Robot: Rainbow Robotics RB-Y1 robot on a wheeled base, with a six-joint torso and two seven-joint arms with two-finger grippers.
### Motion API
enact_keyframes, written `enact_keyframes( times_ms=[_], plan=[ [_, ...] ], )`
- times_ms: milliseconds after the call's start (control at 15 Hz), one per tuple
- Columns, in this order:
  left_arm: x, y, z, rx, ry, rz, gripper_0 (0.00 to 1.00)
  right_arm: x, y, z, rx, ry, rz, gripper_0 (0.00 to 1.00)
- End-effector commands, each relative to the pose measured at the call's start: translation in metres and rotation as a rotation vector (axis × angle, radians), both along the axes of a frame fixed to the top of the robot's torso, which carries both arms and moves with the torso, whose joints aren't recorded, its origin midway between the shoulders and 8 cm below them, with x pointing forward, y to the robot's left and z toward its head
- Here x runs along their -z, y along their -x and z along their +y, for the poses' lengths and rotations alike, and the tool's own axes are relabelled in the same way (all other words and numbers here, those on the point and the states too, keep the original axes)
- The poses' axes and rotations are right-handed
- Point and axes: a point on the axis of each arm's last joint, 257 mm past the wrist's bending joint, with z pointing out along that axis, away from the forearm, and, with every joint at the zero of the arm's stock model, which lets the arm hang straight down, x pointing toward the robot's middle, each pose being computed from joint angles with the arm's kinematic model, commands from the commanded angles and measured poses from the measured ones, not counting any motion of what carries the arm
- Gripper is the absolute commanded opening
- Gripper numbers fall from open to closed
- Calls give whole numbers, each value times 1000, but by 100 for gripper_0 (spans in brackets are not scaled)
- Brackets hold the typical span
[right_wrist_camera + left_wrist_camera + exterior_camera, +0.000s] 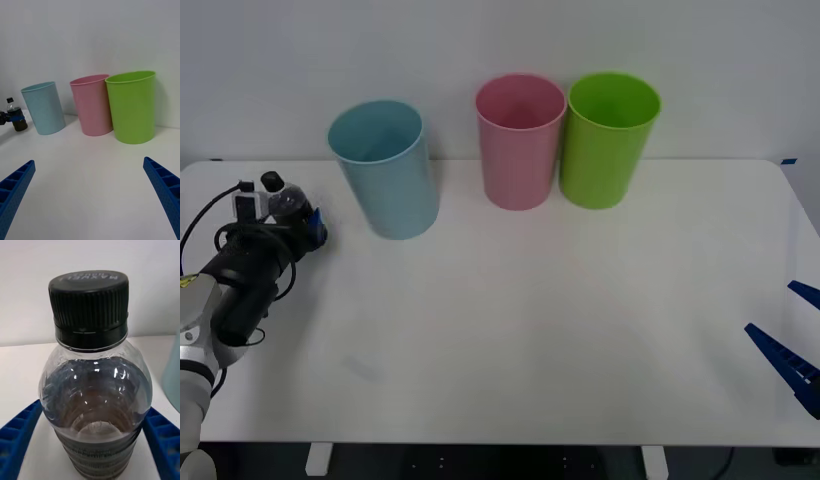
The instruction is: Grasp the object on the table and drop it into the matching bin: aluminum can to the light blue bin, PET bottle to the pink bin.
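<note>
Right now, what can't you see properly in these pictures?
- PET bottle: its base is cut off by the left wrist view's edge, between the left gripper fingers.
- Same bottle, front view: body hidden behind the left arm.
- Pink bin and light blue bin: bottoms inside hidden by their own walls.
- Right gripper: cut off by the front view's edge.

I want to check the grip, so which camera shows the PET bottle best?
The left wrist view: the PET bottle sits close up between the left gripper's fingers. The right wrist view shows it small and distant beside the light blue bin; the front view shows mostly its cap.
</note>
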Motion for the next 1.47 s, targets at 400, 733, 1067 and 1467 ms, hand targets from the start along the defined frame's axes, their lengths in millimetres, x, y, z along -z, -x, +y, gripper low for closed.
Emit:
enact_keyframes(
  times_ms=[400, 733, 1067, 1467],
  plan=[
    [0, 0, -4, 11, -6, 0, 0, 0, 0, 0, 0, 0, 0, 100],
    [1, 4, -1, 26, 10, -3, 0, 0, 0, 0, 0, 0, 0, 100],
    [-26, 6, 0, 101, 96, -64, 0, 0, 0, 0, 0, 0, 0, 100],
    [-65, 15, 14, 171, 162, -139, 0, 0, 0, 0, 0, 0, 0, 100]
  ],
)
